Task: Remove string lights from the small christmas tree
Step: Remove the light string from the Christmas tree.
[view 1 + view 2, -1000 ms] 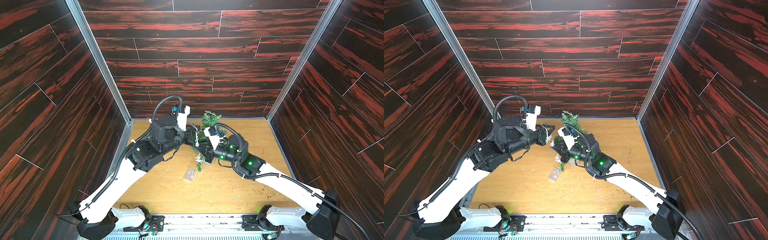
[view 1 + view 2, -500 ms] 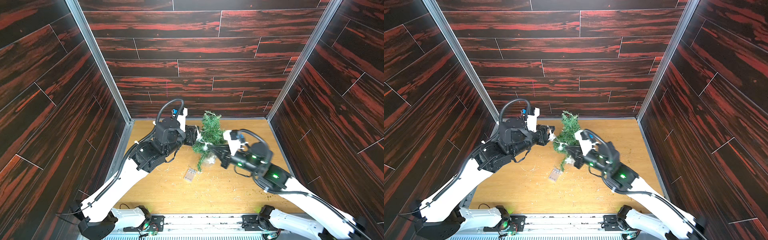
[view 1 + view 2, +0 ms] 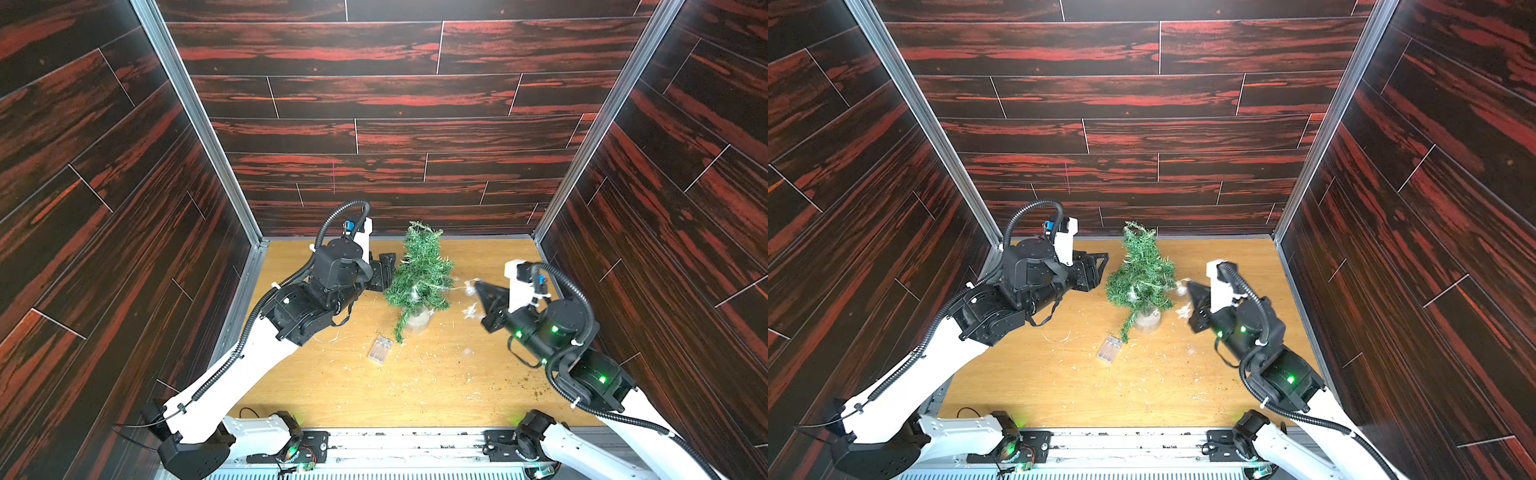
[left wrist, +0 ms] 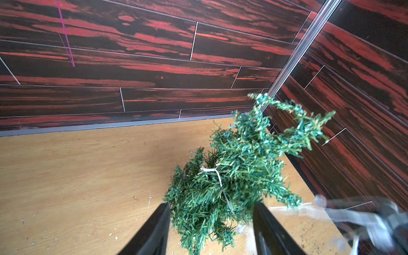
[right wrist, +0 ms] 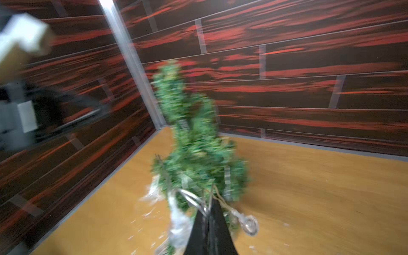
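The small christmas tree [image 3: 419,278] [image 3: 1140,278] stands upright on its pale base [image 3: 417,321] at the middle back of the table. My left gripper [image 3: 390,272] [image 4: 212,212] is open at the tree's left side, its fingers [image 4: 159,229] apart with low branches showing between them. My right gripper [image 3: 477,284] [image 5: 208,209] is right of the tree, shut on the string lights [image 3: 459,286] [image 5: 192,196]. Their wire runs taut from the branches, with a bulb [image 5: 249,223] hanging beside the jaws. The clear battery box [image 3: 380,350] [image 3: 1111,349] lies in front of the tree.
Pale needle scraps and shavings [image 3: 432,357] are scattered over the wooden table [image 3: 332,395]. Dark red-streaked walls [image 3: 374,137] close in the back and both sides. The tree stands near the back wall.
My left gripper has opened and let go of the string lights. My right gripper has pulled away to the right, drawing the wire out of the branches.
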`<state>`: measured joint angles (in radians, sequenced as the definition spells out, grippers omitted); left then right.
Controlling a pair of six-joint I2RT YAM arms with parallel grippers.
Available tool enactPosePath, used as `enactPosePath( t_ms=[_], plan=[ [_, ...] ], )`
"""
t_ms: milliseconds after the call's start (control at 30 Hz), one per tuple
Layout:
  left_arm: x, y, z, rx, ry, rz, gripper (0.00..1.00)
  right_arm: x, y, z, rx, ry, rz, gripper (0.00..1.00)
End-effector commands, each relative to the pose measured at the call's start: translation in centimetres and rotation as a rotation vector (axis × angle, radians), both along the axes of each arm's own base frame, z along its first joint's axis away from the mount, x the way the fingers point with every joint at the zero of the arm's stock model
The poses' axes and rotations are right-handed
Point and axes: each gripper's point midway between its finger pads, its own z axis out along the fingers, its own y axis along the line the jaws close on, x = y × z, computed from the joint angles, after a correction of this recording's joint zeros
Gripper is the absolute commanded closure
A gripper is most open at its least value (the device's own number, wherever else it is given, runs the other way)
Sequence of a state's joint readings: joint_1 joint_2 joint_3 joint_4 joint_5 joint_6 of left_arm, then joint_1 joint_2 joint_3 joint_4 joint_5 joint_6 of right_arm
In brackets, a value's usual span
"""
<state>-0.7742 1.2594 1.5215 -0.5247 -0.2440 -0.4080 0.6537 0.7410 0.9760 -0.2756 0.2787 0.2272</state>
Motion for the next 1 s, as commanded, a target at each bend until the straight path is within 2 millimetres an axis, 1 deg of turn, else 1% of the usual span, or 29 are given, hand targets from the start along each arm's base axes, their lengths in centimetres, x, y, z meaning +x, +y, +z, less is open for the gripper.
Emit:
enactPosePath(
  t_ms=[0,133,200,267,367,500,600,667,800,900,967],
  plan=[
    [-0.3,0.9,-0.3,0.020,0.003,0.018,0.37,1.8,-0.9,0.3,0.033,0.023,-0.015,1.00],
    [-0.4,1.4,-0.5,0.026,0.006,0.028,0.37,4.6,-2.3,0.9,0.065,0.030,-0.059,1.00],
    [-0.6,1.7,-0.7,0.029,0.010,0.032,0.37,5.8,-2.9,2.0,0.095,0.026,-0.069,1.00],
    [-0.6,2.0,-0.6,0.031,0.007,0.037,0.37,6.5,-3.3,3.2,0.117,0.010,-0.068,1.00],
    [-0.8,2.5,-0.6,0.032,0.004,0.045,0.37,6.8,-3.5,5.1,0.132,-0.026,-0.068,1.00],
    [-0.8,3.0,-1.0,0.037,0.008,0.055,0.37,6.2,-4.0,7.6,0.144,-0.076,-0.076,1.00],
    [-0.7,3.1,-1.4,0.043,0.015,0.057,0.37,5.7,-4.4,8.8,0.154,-0.105,-0.080,1.00],
    [-0.5,3.2,-1.7,0.046,0.022,0.060,0.37,5.4,-4.1,9.4,0.159,-0.118,-0.053,1.00],
    [-0.1,3.5,-2.7,0.044,0.051,0.060,0.38,4.2,-1.4,9.5,0.165,-0.130,0.123,1.00],
    [0.2,3.6,-3.4,0.041,0.065,0.062,0.38,3.9,-0.1,8.5,0.162,-0.109,0.201,1.00],
    [0.4,3.3,-4.0,0.044,0.074,0.053,0.39,3.8,0.5,7.7,0.158,-0.090,0.239,1.00]
  ],
)
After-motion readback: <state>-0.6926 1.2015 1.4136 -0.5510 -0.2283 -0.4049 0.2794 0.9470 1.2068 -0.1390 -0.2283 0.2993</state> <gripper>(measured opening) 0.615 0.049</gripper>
